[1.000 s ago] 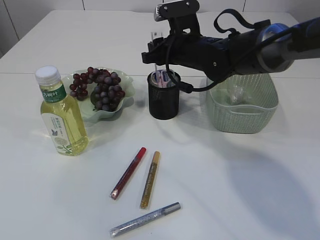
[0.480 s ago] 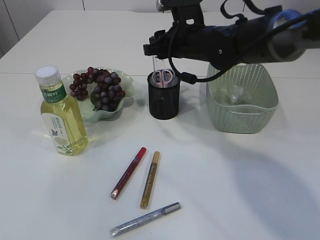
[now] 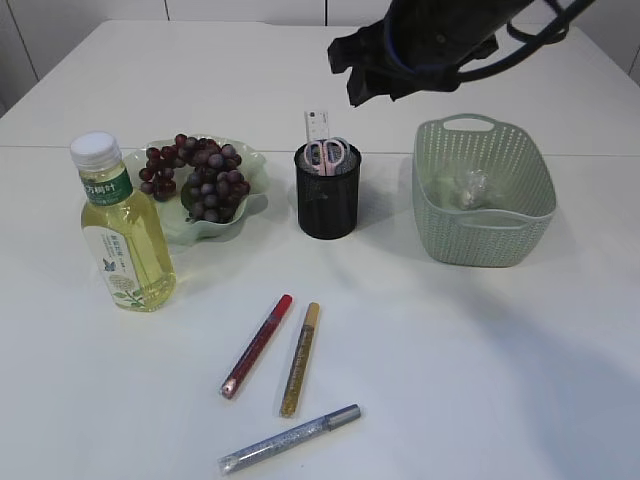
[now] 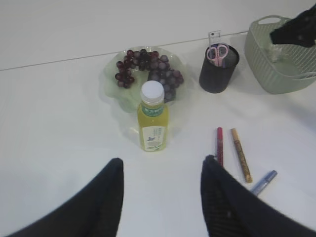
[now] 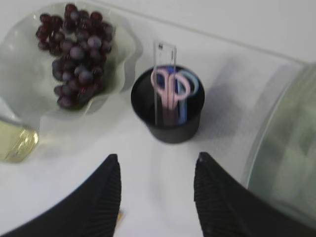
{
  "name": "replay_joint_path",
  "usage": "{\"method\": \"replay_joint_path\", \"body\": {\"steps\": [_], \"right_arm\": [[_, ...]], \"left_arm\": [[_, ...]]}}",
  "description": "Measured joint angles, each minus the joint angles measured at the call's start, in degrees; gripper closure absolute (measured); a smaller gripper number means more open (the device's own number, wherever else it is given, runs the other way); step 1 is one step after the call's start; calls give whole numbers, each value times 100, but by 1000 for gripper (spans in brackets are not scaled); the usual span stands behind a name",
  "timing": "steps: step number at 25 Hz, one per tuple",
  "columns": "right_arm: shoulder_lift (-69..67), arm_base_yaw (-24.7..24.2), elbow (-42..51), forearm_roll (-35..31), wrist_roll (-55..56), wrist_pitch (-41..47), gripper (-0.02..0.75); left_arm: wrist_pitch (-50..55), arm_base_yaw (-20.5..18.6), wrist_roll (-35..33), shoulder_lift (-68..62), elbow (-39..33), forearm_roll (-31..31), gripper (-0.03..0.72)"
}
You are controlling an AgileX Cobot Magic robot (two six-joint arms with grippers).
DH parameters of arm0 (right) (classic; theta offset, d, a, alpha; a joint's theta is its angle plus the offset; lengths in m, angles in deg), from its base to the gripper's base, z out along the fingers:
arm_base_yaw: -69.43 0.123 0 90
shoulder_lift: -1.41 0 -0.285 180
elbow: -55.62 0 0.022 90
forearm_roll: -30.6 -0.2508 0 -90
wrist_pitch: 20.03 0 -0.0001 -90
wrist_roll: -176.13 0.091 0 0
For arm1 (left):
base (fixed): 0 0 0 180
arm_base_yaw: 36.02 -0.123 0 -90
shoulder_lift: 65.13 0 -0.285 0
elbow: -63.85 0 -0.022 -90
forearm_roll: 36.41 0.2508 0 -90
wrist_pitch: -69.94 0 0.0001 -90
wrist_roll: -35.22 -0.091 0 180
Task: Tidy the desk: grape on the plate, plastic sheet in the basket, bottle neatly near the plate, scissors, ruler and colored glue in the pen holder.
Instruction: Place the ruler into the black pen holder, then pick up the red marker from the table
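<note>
Both grippers hang above the tabletop [image 3: 480, 340] with their fingers parted about halfway and nothing between them. The right gripper [image 5: 157, 190] hovers over the black mesh pen holder [image 5: 168, 116], touching nothing; the pink-handled scissors [image 5: 170, 89] and clear ruler [image 5: 162, 74] stand upright inside it. The left gripper [image 4: 162, 190] hovers high, its fingers [image 4: 111, 197] framing the bottle [image 4: 152, 118], which stands just beside the green plate [image 3: 240, 200] carrying the grapes [image 3: 195, 175]. The crumpled plastic sheet [image 3: 472, 188] lies in the basket [image 3: 485, 240]. Red [image 3: 257, 345], gold [image 3: 300, 358] and silver glue pens [image 3: 290, 438] lie on the tabletop.
</note>
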Motion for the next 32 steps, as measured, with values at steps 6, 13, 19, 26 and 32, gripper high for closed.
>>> {"method": "replay_joint_path", "body": {"steps": [6, 13, 19, 26, 32], "right_arm": [[496, 0, -288, -567, 0, 2199, 354], [563, 0, -288, -637, 31, 3189, 354], [578, 0, -288, -1102, 108, 3225, 353], [591, -15, -288, -726, 355, 3238, 354], [595, -555, -288, -615, 451, 3247, 354]], "left_arm": [[0, 0, -295, -164, 9, 331, 316], [-52, 0, -365, -443, 9, 335, 316], [-174, 0, -378, -544, 9, 335, 316], [-347, 0, -503, -875, 9, -184, 316], [-475, 0, -637, -1529, 9, -520, 316]]}}
